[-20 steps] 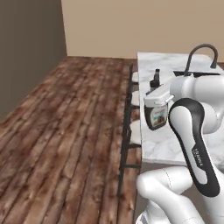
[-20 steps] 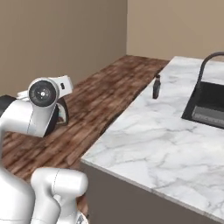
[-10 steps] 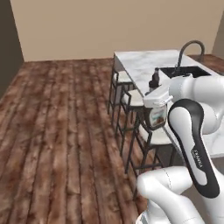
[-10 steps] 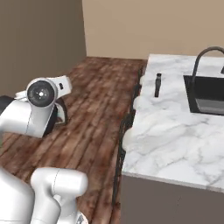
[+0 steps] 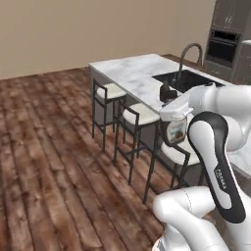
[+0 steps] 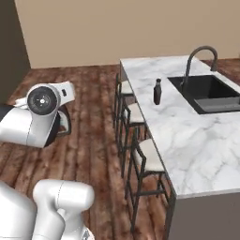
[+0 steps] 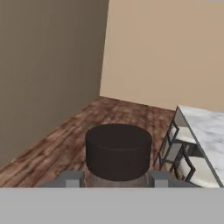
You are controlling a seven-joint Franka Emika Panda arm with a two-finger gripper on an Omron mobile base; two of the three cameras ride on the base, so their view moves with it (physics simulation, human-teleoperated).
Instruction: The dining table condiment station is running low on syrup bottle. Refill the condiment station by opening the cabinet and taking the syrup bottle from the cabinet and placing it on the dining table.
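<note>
Over the wooden floor [image 6: 89,117], short of the long edge of the dining table [image 6: 178,136], the gripper [image 7: 117,180] is closed partway around the syrup bottle [image 7: 118,151]. The black cap rises between the two fingertips [image 7: 72,178], so the jaws are holding the bottle's body and are not open.

In the left base view the labelled bottle hangs just under the white hand. It looks close to upright, with its long axis roughly vertical and across the line of the fingers.

The relation that matters is sideways. The table top lies to the robot's right of the gripper and well apart from it, with the row of stools [image 6: 150,157] along the near long edge in between. The hand view looks past the cap toward the far wall, and the marble end corner shows only at its right side. So the bottle is not yet over the marble.

A dark bottle [image 6: 157,91] already stands on the top, just beside the left edge of the black sink [image 6: 211,91].

My judgement is that the coming move must carry the held bottle rightward, above the stool seats and across the long edge. It can then go down on bare marble, clear of that standing bottle and the sink rim. Keeping the bottle upright should let its base land flat.
</note>
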